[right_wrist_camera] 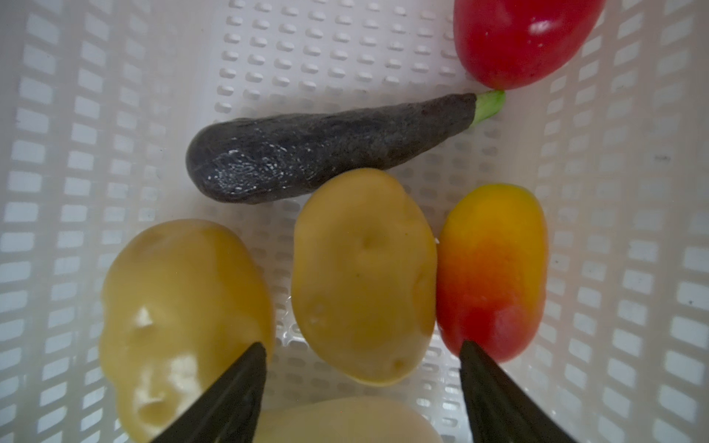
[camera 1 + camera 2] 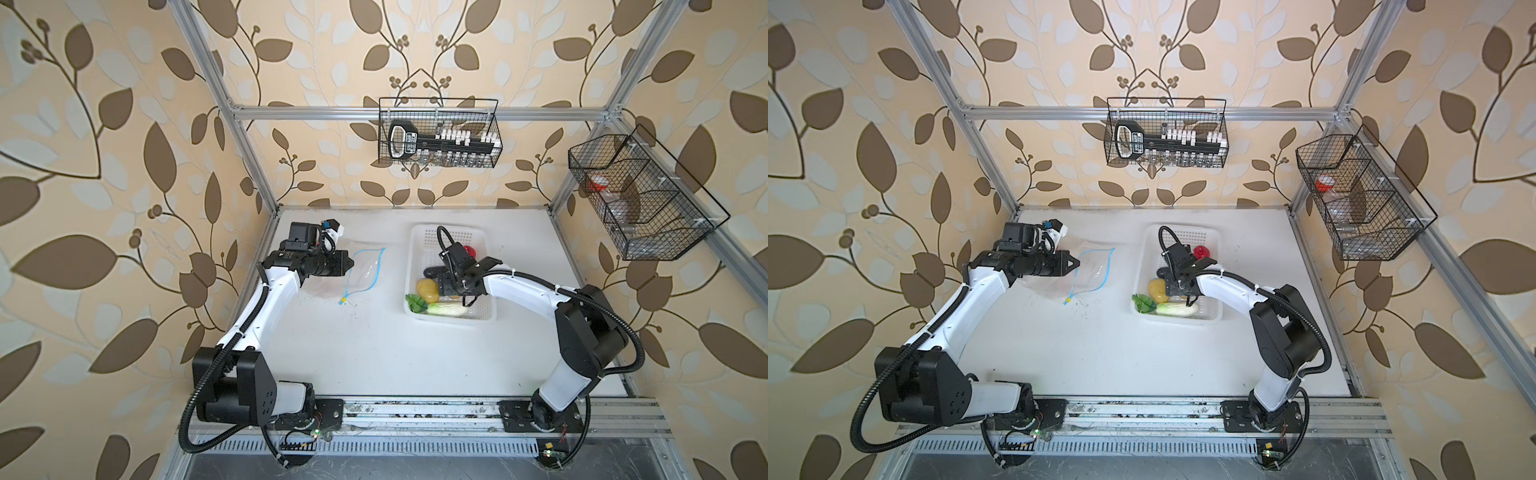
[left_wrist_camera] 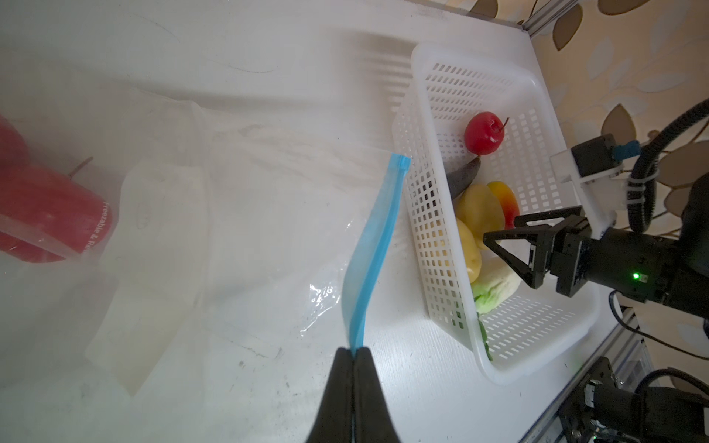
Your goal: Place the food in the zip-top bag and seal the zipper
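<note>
In both top views the white perforated basket (image 2: 409, 270) sits right of centre on the table (image 2: 374, 353). The clear zip-top bag (image 2: 365, 270) lies to its left, apart from it. In the left wrist view two red apples (image 3: 46, 207) at the left edge appear to be inside the plastic. The rest of the food is in the basket: cabbage (image 2: 446, 308), eggplant (image 1: 330, 153), two potatoes, a red-yellow fruit (image 1: 493, 268) and a third apple (image 1: 525, 38). The left gripper (image 3: 353, 356) is clenched on the blue zipper (image 3: 374, 245), lifting one lip of the mouth, with the yellow slider (image 2: 341, 300) at the strip's lower end. The right gripper (image 1: 362, 345) is down in the basket, its jaws apart on either side of the middle potato (image 1: 364, 276) and gripping nothing yet. One tip crowds the other potato (image 1: 184, 318) and one crowds the fruit. I judge the pick needs the jaws centred across the potato's narrow width and sunk past its widest part before closing. Otherwise a neighbour could get pinched, or the glossy skin could slip out.
</note>
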### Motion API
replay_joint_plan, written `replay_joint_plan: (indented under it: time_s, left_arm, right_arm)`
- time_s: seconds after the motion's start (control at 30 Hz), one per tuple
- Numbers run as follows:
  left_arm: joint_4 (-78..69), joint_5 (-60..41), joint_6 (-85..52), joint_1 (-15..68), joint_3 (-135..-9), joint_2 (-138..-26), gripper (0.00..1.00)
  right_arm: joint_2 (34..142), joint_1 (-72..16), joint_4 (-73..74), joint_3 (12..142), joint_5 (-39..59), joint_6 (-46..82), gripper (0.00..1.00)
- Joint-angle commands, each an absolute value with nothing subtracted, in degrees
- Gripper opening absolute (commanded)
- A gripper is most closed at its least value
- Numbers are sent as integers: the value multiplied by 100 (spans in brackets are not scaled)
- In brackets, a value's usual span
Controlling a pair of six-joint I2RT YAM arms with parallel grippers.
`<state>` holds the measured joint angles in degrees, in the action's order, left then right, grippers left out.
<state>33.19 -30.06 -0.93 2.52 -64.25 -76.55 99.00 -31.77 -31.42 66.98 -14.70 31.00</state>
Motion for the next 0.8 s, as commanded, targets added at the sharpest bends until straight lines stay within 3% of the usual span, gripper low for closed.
replay_joint_plan:
  time_s: [0.0, 0.37, 0.77]
  left_arm:
    - [3333, -3201, 38, 198, -6478, -7568, 0]
    - [3322, -3296, 41, 193, -6451, -7553, 0]
    - [3353, -3348, 72, 141, -6447, -7514, 0]
  right_arm:
    - [10026, -3110, -3105, 6813, -1441, 3076, 76]
    - [10238, -3025, -2884, 6904, -1248, 3067, 75]
    - [10587, -2851, -2660, 6992, -1159, 3059, 83]
